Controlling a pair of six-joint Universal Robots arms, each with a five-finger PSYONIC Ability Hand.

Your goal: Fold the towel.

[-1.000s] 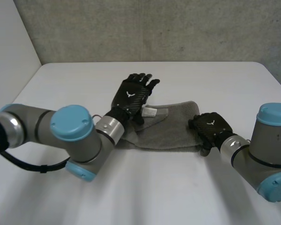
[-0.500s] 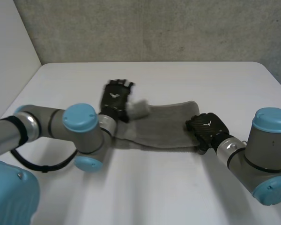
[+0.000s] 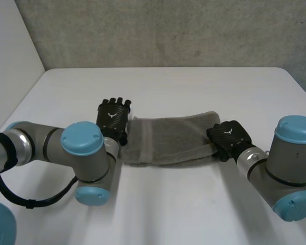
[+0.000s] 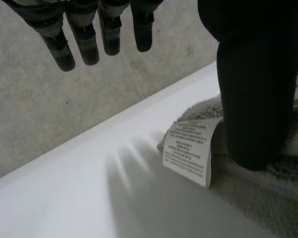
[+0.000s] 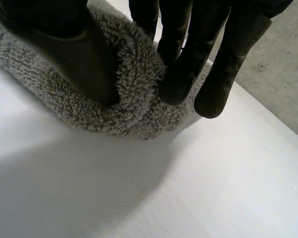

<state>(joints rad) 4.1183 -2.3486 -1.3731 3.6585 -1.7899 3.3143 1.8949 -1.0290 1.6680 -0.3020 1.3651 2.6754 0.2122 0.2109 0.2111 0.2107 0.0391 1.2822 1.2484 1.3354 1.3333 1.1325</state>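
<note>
**A:** What is the right hand (image 3: 228,137) doing?

**B:** It is closed on the towel (image 3: 168,142). The thumb (image 5: 74,49) sits on one side of the plush end and the fingers (image 5: 176,74) on the other, with bunched cloth squeezed between them. I read that pinch as a way to lift or carry that end.

**A:** And the left hand (image 3: 113,118)?

**B:** It is open. Its fingers (image 4: 89,39) stretch straight out above the bare table (image 4: 64,198) and touch nothing. The thumb (image 4: 256,89) lies against the towel's other end, just beside the white care label (image 4: 188,151). I'd call that a steadying touch, not a grasp.

**A:** Where does the towel lie?

**B:** It lies flat on the table between the two hands, a long grey band running from one to the other. It seems to be doubled lengthwise already.

**A:** So what comes next?

**B:** Probably an end-to-end fold. The pinched end would travel over toward the label end while the left thumb pins that side. The risk is that the pinch takes only the top layer, so the fold would come apart when lifted.
</note>
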